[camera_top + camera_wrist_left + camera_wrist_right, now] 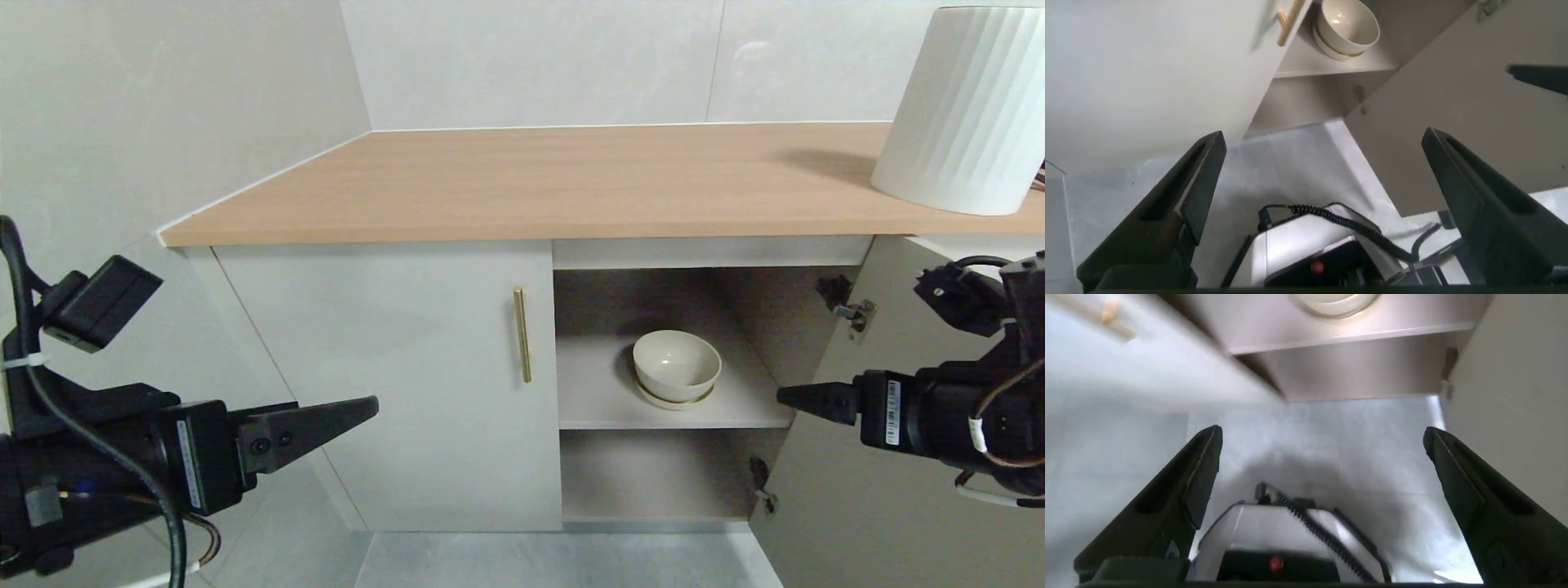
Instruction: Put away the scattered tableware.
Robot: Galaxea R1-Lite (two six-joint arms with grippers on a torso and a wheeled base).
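Observation:
A cream bowl point(677, 365) rests on a small plate point(674, 399) on the upper shelf point(596, 396) of the open cabinet; the bowl point(1346, 26) and plate also appear in the left wrist view, and the bowl's edge point(1335, 303) in the right wrist view. My left gripper point(359, 406) hangs open and empty in front of the shut left door, well left of the bowl. My right gripper point(796, 398) is open and empty too, at the open door's inner face, just right of the shelf. Both sets of fingers point(1196, 188) point(1196, 478) are spread wide.
The left cabinet door point(392, 376) is shut, with a gold handle point(522, 334). The right door point(865, 457) stands swung open beside my right arm. A white ribbed lamp shade point(963, 106) sits on the wooden countertop point(531, 180). The lower shelf point(653, 482) holds nothing.

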